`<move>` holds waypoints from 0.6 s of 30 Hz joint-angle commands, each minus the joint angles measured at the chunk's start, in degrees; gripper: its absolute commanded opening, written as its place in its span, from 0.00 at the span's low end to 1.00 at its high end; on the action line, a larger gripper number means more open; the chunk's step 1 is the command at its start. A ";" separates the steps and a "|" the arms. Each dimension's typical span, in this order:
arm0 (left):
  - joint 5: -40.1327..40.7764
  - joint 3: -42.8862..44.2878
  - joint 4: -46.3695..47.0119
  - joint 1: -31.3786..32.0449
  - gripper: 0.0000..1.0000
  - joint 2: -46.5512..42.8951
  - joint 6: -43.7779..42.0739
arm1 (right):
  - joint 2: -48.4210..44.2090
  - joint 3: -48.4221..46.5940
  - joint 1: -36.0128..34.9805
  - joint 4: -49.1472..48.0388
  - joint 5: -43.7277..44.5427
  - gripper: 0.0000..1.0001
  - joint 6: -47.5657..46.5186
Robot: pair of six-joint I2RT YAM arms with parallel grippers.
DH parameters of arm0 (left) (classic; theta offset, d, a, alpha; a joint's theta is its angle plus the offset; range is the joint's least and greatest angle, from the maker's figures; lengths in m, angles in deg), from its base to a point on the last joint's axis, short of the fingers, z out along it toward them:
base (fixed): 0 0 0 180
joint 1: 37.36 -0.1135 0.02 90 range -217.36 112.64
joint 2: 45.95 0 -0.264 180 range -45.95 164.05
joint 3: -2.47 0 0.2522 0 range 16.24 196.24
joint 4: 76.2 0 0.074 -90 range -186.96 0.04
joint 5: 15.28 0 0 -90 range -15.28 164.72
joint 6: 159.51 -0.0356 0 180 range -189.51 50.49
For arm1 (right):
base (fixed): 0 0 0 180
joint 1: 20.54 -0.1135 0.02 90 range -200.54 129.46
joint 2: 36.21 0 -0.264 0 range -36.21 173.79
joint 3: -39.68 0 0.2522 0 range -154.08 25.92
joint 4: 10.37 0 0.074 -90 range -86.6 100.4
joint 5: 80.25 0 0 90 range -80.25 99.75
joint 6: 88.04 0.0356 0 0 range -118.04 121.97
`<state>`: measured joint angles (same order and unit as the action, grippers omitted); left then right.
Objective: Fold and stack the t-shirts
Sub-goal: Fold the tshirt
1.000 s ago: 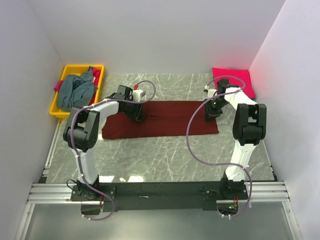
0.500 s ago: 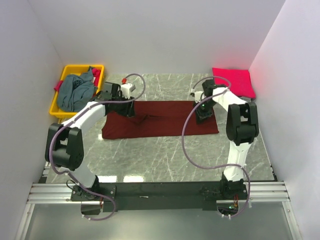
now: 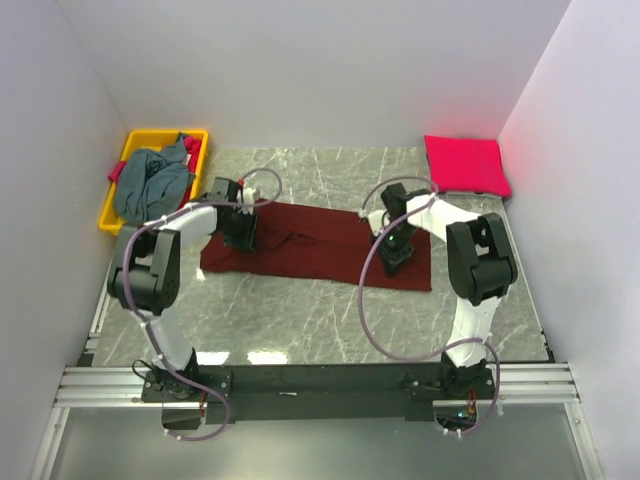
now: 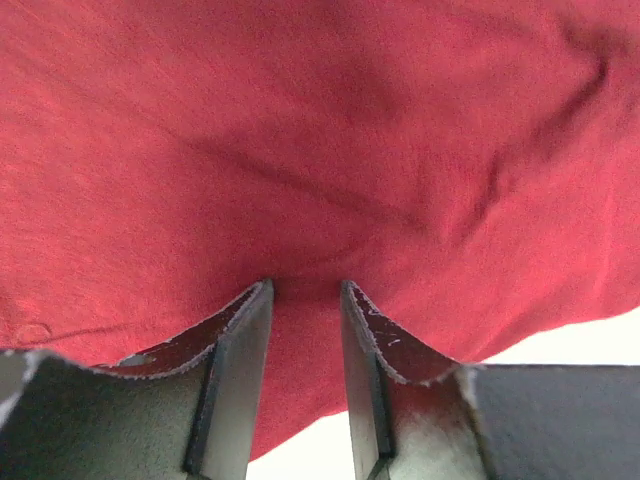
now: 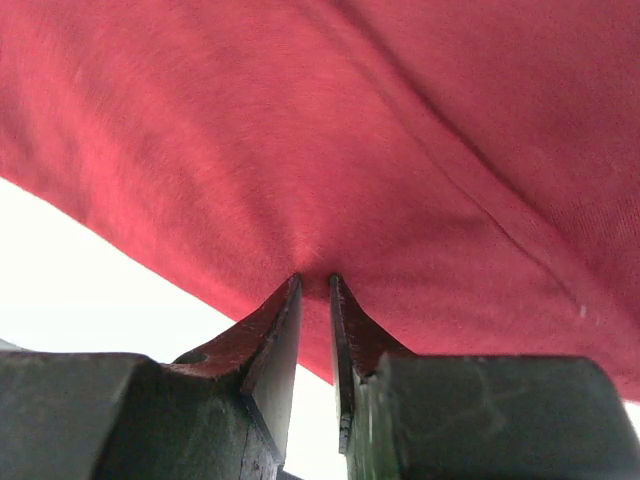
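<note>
Left gripper (image 3: 240, 228): part open on maroon shirt (image 3: 318, 242), left part, centre-left of frame. Right gripper (image 3: 393, 250): pinching same shirt, centre-right.

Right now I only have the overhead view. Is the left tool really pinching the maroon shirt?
Observer: No. Its wrist camera shows the left tool with its fingers apart and the maroon shirt lying beneath them.
Operator: And the right tool?
Observer: Almost fully shut, the cloth puckering into its tips.
Operator: Is it near a hem?
Observer: Yes: the shirt's edge runs just beside that tool, bright table beyond.
</note>
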<state>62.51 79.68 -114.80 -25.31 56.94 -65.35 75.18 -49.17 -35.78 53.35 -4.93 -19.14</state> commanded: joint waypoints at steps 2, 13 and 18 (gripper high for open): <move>3.95 8.35 -0.11 -1.59 0.41 8.53 -1.00 | -1.70 7.67 -7.15 3.92 -7.62 0.25 -2.63; -2.03 37.11 -5.49 -1.68 0.43 19.91 -7.42 | -13.39 4.61 -11.74 7.53 -21.10 0.29 -2.81; -3.69 30.09 -1.80 -1.77 0.54 7.97 -6.71 | -10.95 1.35 -9.98 3.23 -10.39 0.29 -0.61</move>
<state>61.29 111.83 -118.86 -27.03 75.50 -71.01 63.99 -45.54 -46.19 59.12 -20.73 -21.04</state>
